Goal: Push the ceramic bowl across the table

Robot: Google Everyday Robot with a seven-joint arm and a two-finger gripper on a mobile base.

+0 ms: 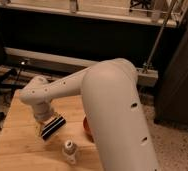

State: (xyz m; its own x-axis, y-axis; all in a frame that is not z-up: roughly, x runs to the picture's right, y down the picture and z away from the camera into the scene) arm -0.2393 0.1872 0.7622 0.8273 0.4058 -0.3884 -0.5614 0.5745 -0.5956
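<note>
Gripper [52,128] is hanging low over the table [17,145], left of center, tilted, w/ its black fingers spread apart & grasping nothing. 1 ceramic bowl [86,128] is sitting just picture-right of the gripper, near it but apart. Only an orange-red sliver is showing, since the rest is hiding behind the big white arm [112,110]. 1 small white bottle [69,150] is standing upright on the wood nearer the camera, touching neither gripper nor bowl. 1 arm is stretching from lower right to the wrist at left. Beyond: 1 pale ledge [62,59] is running along a dark wall.
</note>
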